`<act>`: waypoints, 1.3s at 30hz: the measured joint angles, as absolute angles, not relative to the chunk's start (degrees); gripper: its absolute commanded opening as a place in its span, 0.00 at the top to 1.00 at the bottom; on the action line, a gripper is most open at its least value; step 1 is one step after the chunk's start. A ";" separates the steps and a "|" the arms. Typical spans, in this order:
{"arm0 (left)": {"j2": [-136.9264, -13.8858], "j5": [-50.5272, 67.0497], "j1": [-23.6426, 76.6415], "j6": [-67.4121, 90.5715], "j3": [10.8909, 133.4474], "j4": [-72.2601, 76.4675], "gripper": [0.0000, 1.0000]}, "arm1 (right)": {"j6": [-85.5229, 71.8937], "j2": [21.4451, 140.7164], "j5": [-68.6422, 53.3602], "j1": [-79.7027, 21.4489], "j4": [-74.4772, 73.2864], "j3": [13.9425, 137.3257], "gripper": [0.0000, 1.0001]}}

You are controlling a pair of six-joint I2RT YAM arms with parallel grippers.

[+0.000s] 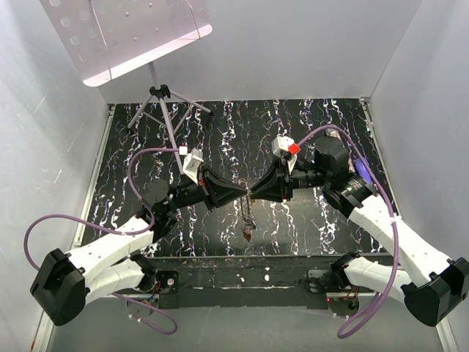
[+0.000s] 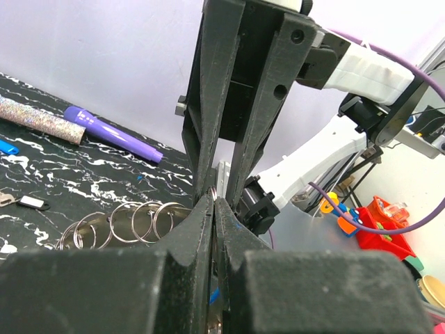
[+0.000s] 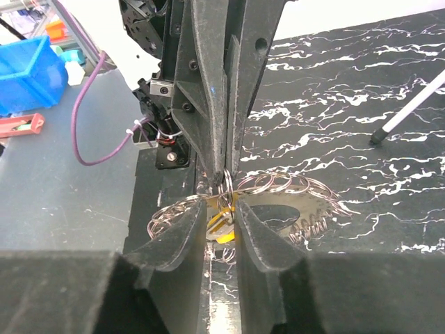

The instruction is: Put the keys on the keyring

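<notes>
L pincer [image 2: 212, 207] is pressing fully together on the keyring [image 3: 226, 182], meeting R pincer [image 3: 221, 212] tip-to-tip over mid surface [image 1: 308, 220]. R pincer is sitting part-spread w/ a yellow-orange key [image 3: 221, 226] btwn its fingers just under that ring; can't tell if it's actually pinching anything. Linked rings [image 3: 278, 184] are trailing off beside the keyring, while a blue key [image 2: 5, 147] & another small key [image 2: 28, 202] are lying on the surface apart from both pincers, purple marker [image 2: 111, 132] behind them.

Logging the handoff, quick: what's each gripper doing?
Left gripper: closed on the keyring.
Right gripper: jaws partly apart around a yellow key; grip cannot be told.
</notes>
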State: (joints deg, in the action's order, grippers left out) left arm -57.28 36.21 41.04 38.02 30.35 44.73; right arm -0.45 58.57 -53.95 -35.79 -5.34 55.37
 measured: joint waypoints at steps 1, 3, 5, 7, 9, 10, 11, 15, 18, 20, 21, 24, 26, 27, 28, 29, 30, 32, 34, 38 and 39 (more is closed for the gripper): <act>-57.28 36.25 41.04 38.17 30.35 45.15 1.00 | -0.60 58.61 -54.15 -35.79 -5.28 55.37 0.72; -57.28 36.29 41.04 38.39 30.33 45.76 1.00 | -1.15 58.70 -54.41 -35.79 -4.95 55.37 0.74; -57.28 36.27 41.04 38.63 30.15 46.37 1.00 | -1.52 58.87 -54.78 -35.79 -4.43 55.37 0.74; -57.28 36.29 41.04 38.83 29.80 46.96 1.00 | -1.83 59.02 -55.22 -35.79 -3.99 55.37 0.74; -57.34 36.32 41.04 39.05 29.56 47.20 1.00 | -2.46 59.20 -55.55 -35.79 -3.68 55.37 0.78; -57.43 36.36 41.04 39.18 29.56 47.31 1.00 | -2.76 59.31 -55.68 -35.79 -3.29 55.37 0.80; -57.56 36.40 41.04 39.29 29.56 47.62 1.00 | -3.01 59.42 -55.75 -35.79 -2.79 55.37 0.84; -57.65 36.60 41.04 39.75 29.50 48.62 1.00 | -3.86 59.61 -55.99 -35.73 -1.52 55.37 0.97; -57.65 36.75 41.04 39.90 29.47 48.99 1.00 | -4.32 59.64 -56.16 -35.68 -1.43 55.37 0.99; -57.65 36.84 41.04 40.05 29.39 49.23 1.00 | -4.32 59.64 -56.31 -35.68 -1.43 55.37 0.99; -57.65 36.88 41.04 40.12 29.28 49.36 1.00 | -4.25 59.64 -56.36 -35.68 -1.50 55.37 0.99; -57.65 37.60 40.62 40.82 28.95 49.47 0.78 | -3.51 59.64 -56.36 -35.70 -2.50 55.37 0.99; -57.65 39.11 39.48 41.60 28.86 49.06 0.62 | -2.02 59.68 -56.53 -35.86 -4.36 55.44 0.99; -57.60 40.16 38.26 42.17 28.88 48.82 0.54 | -0.89 59.72 -56.71 -35.86 -6.09 55.55 0.99; -57.52 41.89 36.49 42.83 29.08 47.79 0.48 | 0.47 59.86 -56.82 -35.86 -8.08 55.70 0.99; -57.49 43.11 35.24 42.89 29.36 46.70 0.43 | 2.02 60.07 -56.88 -35.86 -10.35 55.96 0.99; -57.52 45.63 33.41 43.27 30.39 43.99 0.41 | 3.66 60.40 -56.97 -35.86 -12.75 56.36 0.99; -57.63 49.01 31.48 42.33 32.88 38.61 0.40 | 7.11 61.12 -56.99 -35.86 -17.87 57.34 0.99; -58.74 53.17 30.76 39.86 38.09 30.20 0.40 | 10.50 61.84 -56.97 -35.86 -22.87 58.39 0.99; -63.53 60.29 30.72 36.07 47.77 18.74 0.40 | 14.57 62.76 -56.97 -35.86 -29.26 59.37 0.99; -64.69 61.84 30.76 35.77 48.88 17.17 0.40 | 15.22 62.85 -56.97 -35.86 -30.28 59.37 0.99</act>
State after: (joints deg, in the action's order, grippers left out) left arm -64.69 61.84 30.76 35.77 48.88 17.17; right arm 15.22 62.85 -56.97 -35.86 -30.28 59.37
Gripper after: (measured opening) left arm 0.598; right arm 0.029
